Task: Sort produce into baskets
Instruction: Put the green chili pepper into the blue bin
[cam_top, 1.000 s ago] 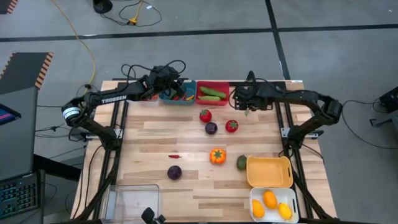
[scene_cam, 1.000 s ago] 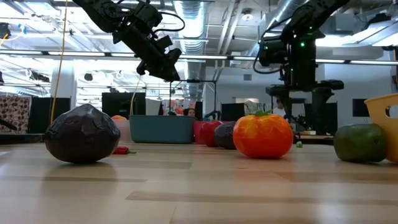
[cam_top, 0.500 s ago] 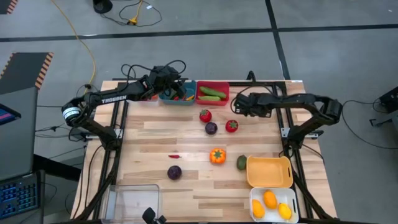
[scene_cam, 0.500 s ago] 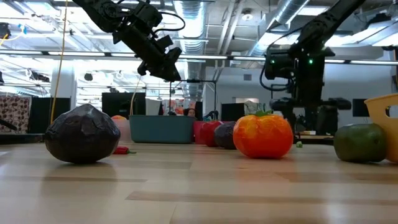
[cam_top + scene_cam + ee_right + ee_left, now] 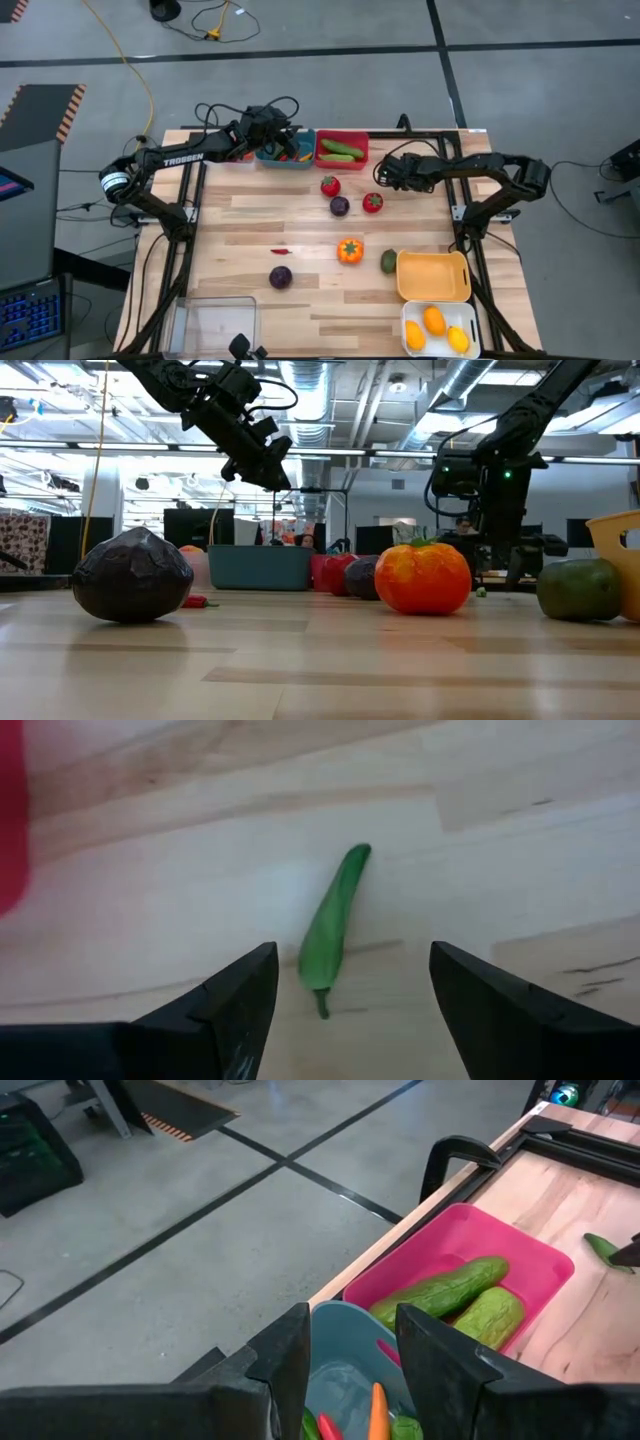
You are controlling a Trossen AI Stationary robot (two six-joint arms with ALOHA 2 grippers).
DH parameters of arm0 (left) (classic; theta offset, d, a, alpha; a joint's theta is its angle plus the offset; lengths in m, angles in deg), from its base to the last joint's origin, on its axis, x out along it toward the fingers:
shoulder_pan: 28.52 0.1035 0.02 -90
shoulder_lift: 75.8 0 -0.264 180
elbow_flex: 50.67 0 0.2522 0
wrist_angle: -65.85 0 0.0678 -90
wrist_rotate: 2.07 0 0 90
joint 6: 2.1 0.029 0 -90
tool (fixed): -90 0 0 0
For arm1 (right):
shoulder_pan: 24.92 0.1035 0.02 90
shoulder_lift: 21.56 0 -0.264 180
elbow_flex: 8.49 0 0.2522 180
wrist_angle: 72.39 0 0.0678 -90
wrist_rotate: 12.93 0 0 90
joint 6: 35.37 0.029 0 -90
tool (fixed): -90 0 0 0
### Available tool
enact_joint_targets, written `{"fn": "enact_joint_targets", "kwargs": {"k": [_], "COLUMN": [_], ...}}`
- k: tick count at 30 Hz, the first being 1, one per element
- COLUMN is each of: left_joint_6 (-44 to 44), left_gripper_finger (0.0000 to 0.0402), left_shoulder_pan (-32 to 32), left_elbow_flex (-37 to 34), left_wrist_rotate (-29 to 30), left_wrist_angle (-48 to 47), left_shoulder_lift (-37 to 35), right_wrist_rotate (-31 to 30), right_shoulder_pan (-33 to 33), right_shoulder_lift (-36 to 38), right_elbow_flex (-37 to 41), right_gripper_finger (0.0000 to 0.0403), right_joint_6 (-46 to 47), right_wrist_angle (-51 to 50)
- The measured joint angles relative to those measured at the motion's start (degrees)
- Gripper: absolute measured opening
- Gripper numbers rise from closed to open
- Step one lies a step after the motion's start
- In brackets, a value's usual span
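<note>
Lower middle of the right wrist view: the right gripper [image 5: 345, 1010] stands open and empty astride a slim green pepper [image 5: 334, 925] lying flat on the bench [image 5: 520, 870]. Probably light, stiff, slippery plastic; pinch across its thicker middle. Upper left in the high view, the left gripper [image 5: 283, 141] hangs partly open and empty over the teal basket [image 5: 270, 157].

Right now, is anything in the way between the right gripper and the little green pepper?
No, nothing visible. The right gripper is open, and the green pepper lies alone on bare wooden table just ahead of its fingers. The red basket sits off to one side.
</note>
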Motion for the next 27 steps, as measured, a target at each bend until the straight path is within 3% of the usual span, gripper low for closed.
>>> {"fn": "enact_joint_targets", "kwargs": {"k": [27], "left_joint_6": [-0.8], "left_gripper_finger": [0.0137], "left_shoulder_pan": [0.0], "left_elbow_flex": [0.0], "left_wrist_rotate": [0.0], "left_wrist_angle": [0.0], "left_shoulder_lift": [0.0], "right_wrist_rotate": [-5.4], "right_shoulder_pan": [1.8], "right_shoulder_lift": [0.0], "right_elbow_flex": [0.0], "right_gripper_finger": [0.0281], "right_joint_6": [-0.7], "right_wrist_angle": [2.8]}}
